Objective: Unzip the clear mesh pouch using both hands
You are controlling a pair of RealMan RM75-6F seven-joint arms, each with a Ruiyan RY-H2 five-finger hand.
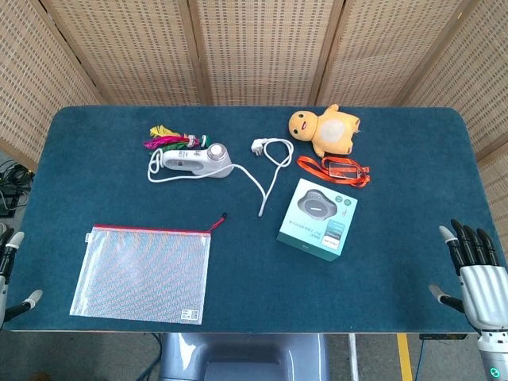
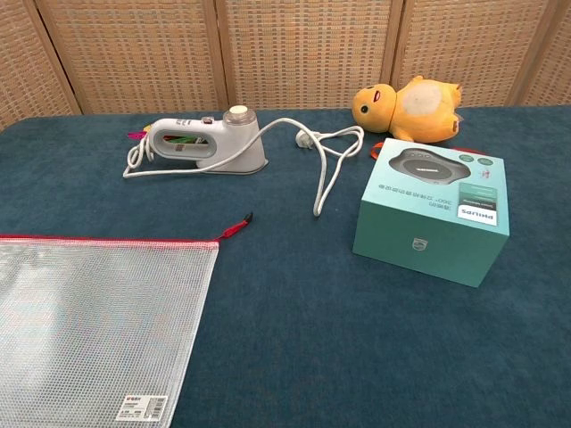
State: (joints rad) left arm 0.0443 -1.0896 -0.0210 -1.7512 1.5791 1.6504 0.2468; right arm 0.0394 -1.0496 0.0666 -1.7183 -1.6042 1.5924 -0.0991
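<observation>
a: we're looking at the clear mesh pouch [image 1: 141, 272], lying flat and zipped along its red top edge, well left of the teal philips box [image 1: 317, 218]. the zipper pull [image 1: 217, 221] with its red tab sticks out at the pouch's upper right corner, pointing toward the box.

b: and our hands? the right hand [image 1: 475, 274] sits far right of the box, over the table's front right corner, fingers upright and slightly spread, holding nothing. the left hand [image 1: 11, 278] barely peeks in, left of the pouch; what shows looks spread apart and empty.

a: we reckon the pouch is light, floppy and a bit slippery on the cloth. we'd pin the fabric near the zipper's closed end with one hand and pinch that little tab with the other.

b: small tab, easy to fumble.
</observation>
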